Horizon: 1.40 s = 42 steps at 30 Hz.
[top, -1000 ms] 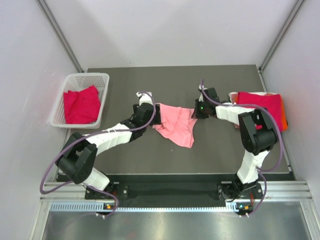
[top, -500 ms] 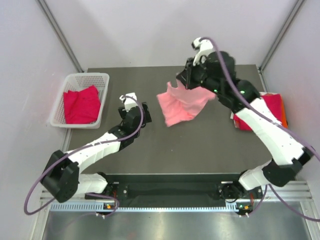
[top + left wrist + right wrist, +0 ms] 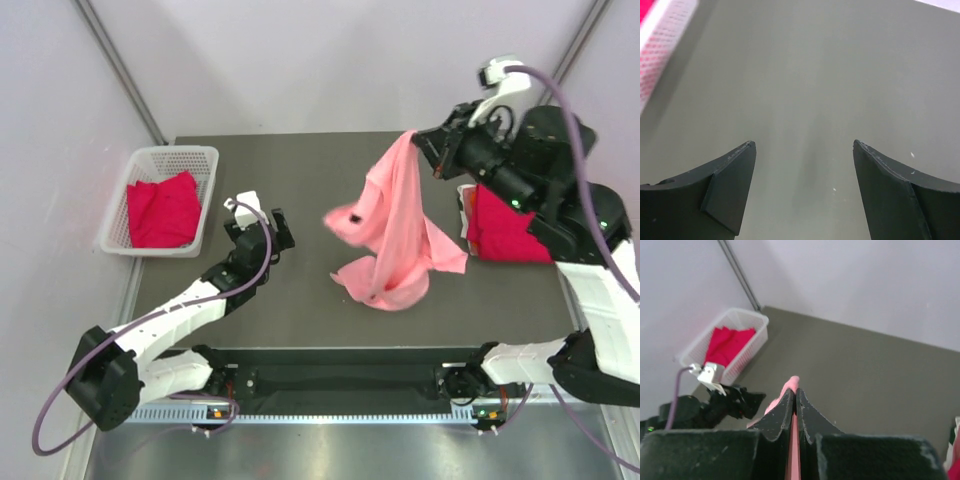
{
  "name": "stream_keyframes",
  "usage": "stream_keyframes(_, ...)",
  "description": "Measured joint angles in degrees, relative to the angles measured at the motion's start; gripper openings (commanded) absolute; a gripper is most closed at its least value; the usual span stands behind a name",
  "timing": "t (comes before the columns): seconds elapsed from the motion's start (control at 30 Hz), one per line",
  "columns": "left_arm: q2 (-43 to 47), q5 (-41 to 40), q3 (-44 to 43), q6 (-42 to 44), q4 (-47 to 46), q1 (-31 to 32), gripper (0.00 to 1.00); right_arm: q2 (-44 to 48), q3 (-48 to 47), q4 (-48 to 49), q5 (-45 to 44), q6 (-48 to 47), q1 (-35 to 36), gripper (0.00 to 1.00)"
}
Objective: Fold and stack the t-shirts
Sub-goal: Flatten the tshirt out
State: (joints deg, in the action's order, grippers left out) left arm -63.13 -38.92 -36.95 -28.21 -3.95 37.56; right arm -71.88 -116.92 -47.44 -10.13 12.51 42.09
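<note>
A salmon-pink t-shirt (image 3: 397, 228) hangs in the air from my right gripper (image 3: 432, 148), which is raised high at the back right and shut on its top edge. The shirt's lower end hangs clear above the dark table (image 3: 300, 310). In the right wrist view the pink cloth (image 3: 793, 382) peeks out between the closed fingers of the right gripper (image 3: 795, 392). My left gripper (image 3: 262, 222) hovers left of the shirt, apart from it. Its fingers (image 3: 735, 170) stand wide over bare table, and the left gripper (image 3: 804, 146) is empty. Crimson t-shirts (image 3: 512, 225) lie stacked at the right edge.
A white mesh basket (image 3: 145, 160) at the back left holds a crimson shirt (image 3: 160, 210); it also shows in the right wrist view as the basket (image 3: 747, 319). An orange and white edge (image 3: 464, 205) shows beside the right stack. Grey walls close in the table.
My right gripper has lifted the pink t-shirt off the table and carried it up and to the right. My left gripper has stayed open and pulled back left.
</note>
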Motion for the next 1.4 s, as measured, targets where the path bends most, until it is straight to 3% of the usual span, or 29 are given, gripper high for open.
stream_keyframes(0.3, 2.25, 20.24, -0.66, 2.73, -2.08, 0.24, 0.81, -2.1, 7.08, -4.83, -0.37, -0.57, -0.09, 0.0)
stream_keyframes(0.57, -2.14, 37.35, -1.6, 0.61, -8.72, 3.19, 0.84, 0.04, 9.73, -4.48, -0.37, -0.57, -0.15, 0.0)
stream_keyframes(0.83, -11.89, 42.49, -6.19, 0.42, -14.12, 4.09, 0.84, 2.49, 13.25, -4.42, 1.2, -1.16, -0.22, 0.0)
stream_keyframes(1.0, -17.51, 52.76, -6.88, 3.54, -20.44, 4.04, 0.86, 4.92, 14.91, -4.55, 5.9, -3.34, -0.22, 0.0)
stream_keyframes(1.3, -16.68, 58.99, -4.98, 4.74, -24.96, 4.11, 0.86, 10.99, 18.6, -4.74, 10.23, -4.52, -0.22, 0.0)
stream_keyframes(1.4, -13.31, 58.9, 0.13, 2.69, -27.15, 4.11, 0.94, 11.13, 19.89, -4.46, 10.21, -4.39, -0.22, 0.0)
